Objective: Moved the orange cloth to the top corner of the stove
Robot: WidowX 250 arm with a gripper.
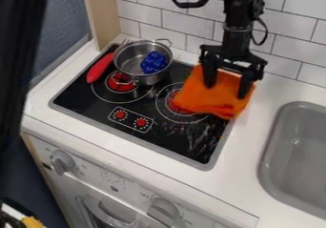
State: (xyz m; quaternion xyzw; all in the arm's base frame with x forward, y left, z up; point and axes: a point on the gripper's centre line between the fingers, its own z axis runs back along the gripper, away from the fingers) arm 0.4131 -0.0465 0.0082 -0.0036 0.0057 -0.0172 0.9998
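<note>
Gripper: the black gripper hangs down above the far right part of the stove, in front of the tiled wall. Its two fingers stand wide apart, pointing down over the orange cloth. If they touch the cloth, I cannot tell.
Left edge: a tall dark shape stands there; what it is, I cannot tell.
Lower left corner: there is a small yellow thing, cut by the edge.
Front panel: it carries one grey knob at the left and one more, the right knob, nearer to the sink side.
Red handle: the red handle lies at a slant on the left part of the stove, just beside the pot.
Pot: the metal pot sits at the back of the left burner, and inside it is a blue bunch of round pieces.
Dials: two red dials are printed between the burners, toward the front.
Cloth: it lies spread and a little wrinkled at the far right corner of the stove, and it covers a part of the right burner.
Sink: the grey sink is set into the white counter, to the right of the stove.
</note>
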